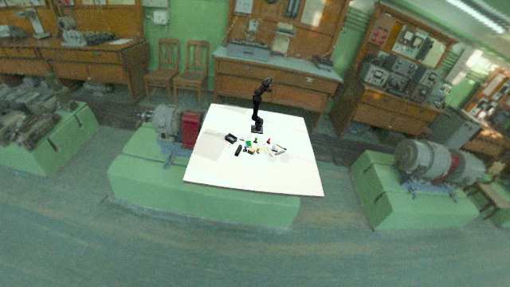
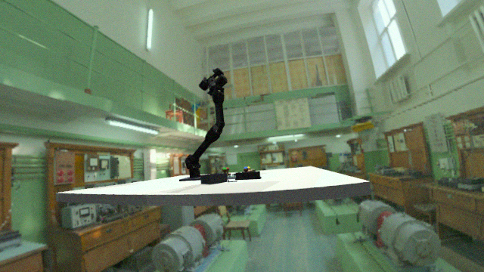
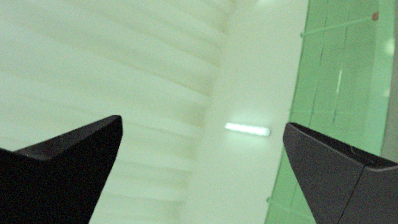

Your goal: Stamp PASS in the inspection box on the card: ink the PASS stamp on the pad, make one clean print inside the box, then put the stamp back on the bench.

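Black and raised high above the white tabletop, the gripper stands wide open; small green, red and yellow pieces sit below.

The bench has a smooth, matt white top. The gripper's fingers look like dark, matt plastic with smooth faces. The arm appears black and mostly matt. The tan block looks like wood, though its grain is too small to tell.
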Robot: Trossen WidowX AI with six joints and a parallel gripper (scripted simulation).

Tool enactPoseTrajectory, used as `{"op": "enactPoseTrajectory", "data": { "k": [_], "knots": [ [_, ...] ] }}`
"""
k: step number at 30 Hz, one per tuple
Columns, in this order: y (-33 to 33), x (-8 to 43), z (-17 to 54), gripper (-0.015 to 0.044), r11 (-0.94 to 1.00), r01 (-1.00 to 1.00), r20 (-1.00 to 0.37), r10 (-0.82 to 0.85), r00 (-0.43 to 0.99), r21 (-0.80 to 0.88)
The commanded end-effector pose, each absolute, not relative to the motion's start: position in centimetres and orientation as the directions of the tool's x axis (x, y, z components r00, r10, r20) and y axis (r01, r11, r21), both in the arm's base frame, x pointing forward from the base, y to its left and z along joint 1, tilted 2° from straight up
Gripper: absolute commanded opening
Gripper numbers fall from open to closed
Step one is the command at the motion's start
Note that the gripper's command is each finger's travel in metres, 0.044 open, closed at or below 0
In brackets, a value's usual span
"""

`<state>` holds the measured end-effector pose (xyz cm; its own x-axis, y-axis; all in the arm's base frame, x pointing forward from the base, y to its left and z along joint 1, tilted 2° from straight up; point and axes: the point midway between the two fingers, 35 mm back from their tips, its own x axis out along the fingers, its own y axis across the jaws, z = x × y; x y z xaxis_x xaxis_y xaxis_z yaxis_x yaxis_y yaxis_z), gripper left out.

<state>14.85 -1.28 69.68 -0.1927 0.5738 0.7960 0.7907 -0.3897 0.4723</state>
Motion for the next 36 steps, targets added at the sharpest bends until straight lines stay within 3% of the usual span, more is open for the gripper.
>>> {"op": "enactPoseTrajectory", "data": {
  "k": [1, 7, 12, 18, 26, 36],
  "knots": [
    [-1.3, 14.6, 69.7, 0.0374, -0.398, 0.782, 0.793, 0.577, -0.194, 0.48],
    [0.7, 7.4, 68.8, 0.0227, -0.575, 0.421, 0.687, 0.701, -0.19, 0.702],
    [5.1, 2.9, 66.6, 0.0227, -0.555, 0.027, 0.554, 0.824, -0.12, 0.832],
    [11.9, 1.3, 62.6, 0.0227, -0.314, -0.383, 0.357, 0.933, 0.045, 0.869],
    [19.4, 5.4, 55.3, 0.0227, 0.181, -0.65, 0.065, 0.94, 0.335, 0.738],
    [21.6, 16.3, 43.8, 0.0227, 0.72, -0.578, -0.326, 0.692, 0.645, 0.385]
  ]
}}
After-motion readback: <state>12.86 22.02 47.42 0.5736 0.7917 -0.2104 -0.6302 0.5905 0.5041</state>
